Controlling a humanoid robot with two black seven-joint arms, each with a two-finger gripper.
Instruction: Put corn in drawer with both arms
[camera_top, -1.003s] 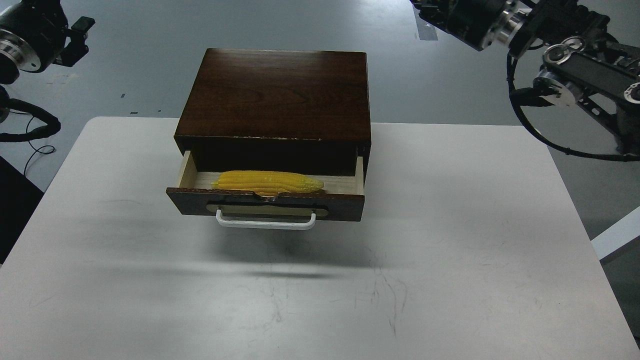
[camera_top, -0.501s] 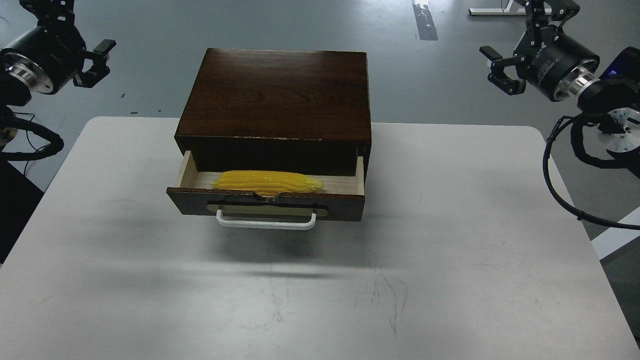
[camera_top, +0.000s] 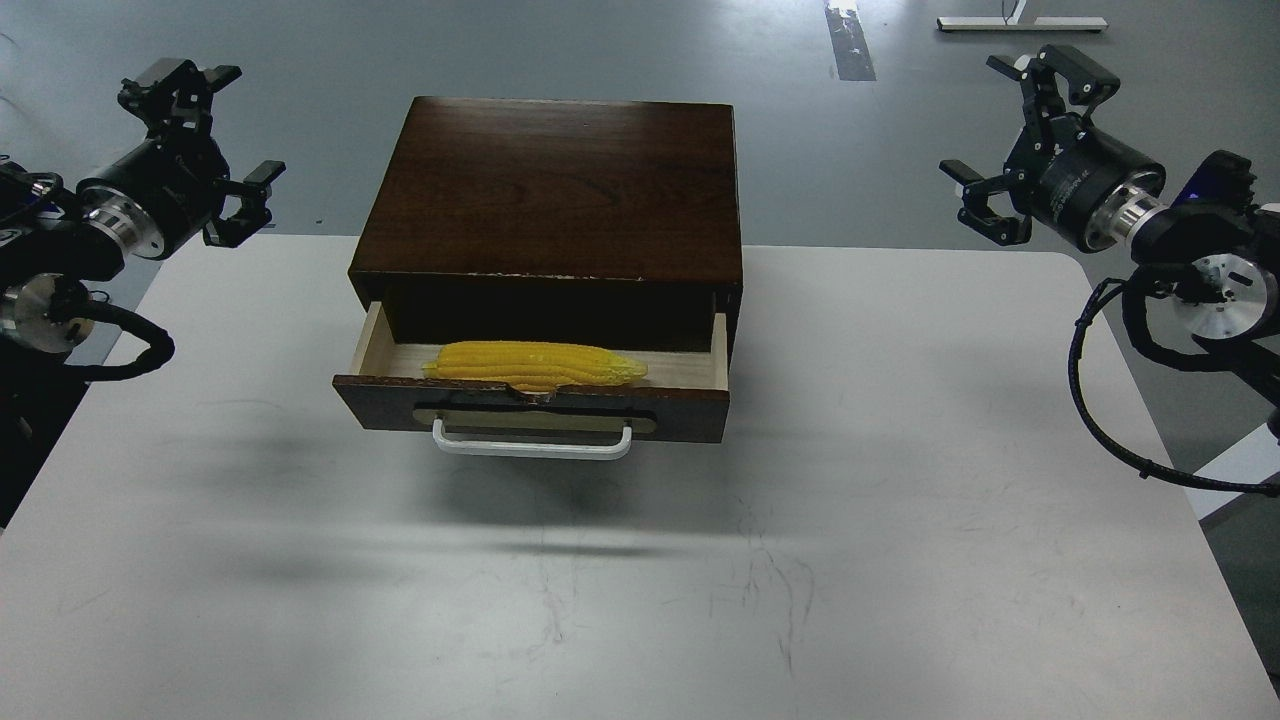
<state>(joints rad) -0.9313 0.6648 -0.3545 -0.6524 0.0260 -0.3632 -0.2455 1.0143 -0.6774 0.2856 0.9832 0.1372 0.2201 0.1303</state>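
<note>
- Swung down since a second ago, both arms, the left inward, the right outward: left gripper (camera_top: 215, 140) now beside the cabinet's far-left corner, right gripper (camera_top: 1020, 140) out past its far-right corner; cabinet, drawer and corn unmoved.
- Table (camera_top: 900, 560): white, scuffed, spread below and ahead of both hands.
- Cabinet (camera_top: 555, 185): dark wood box, squarely between the two hands, nearer the left one.
- Drawer (camera_top: 535, 405): pulled part-way out toward the body, below and inward of each hand, well apart from both.
- Handle (camera_top: 532, 447): white bar on the drawer front, untouched, lower and nearer the body than either hand.
- Corn (camera_top: 535, 365): already lying lengthwise inside the drawer, touching the front board, thin tip toward the right hand's side.
- Left hand: fingers spread wide, holding nothing.
- Right hand: fingers spread wide too, holding nothing.
- Likely step in hand: shutting the drawer, corn being in already.
- To do well: push on the front board centrally, or evenly with both hands, so no skewing or jamming.
- Keep one hand ready to brace the cabinet, light enough perhaps to slide back.
- Watch the corn's top against the cabinet's front edge; slow push, stop on any catch.
</note>
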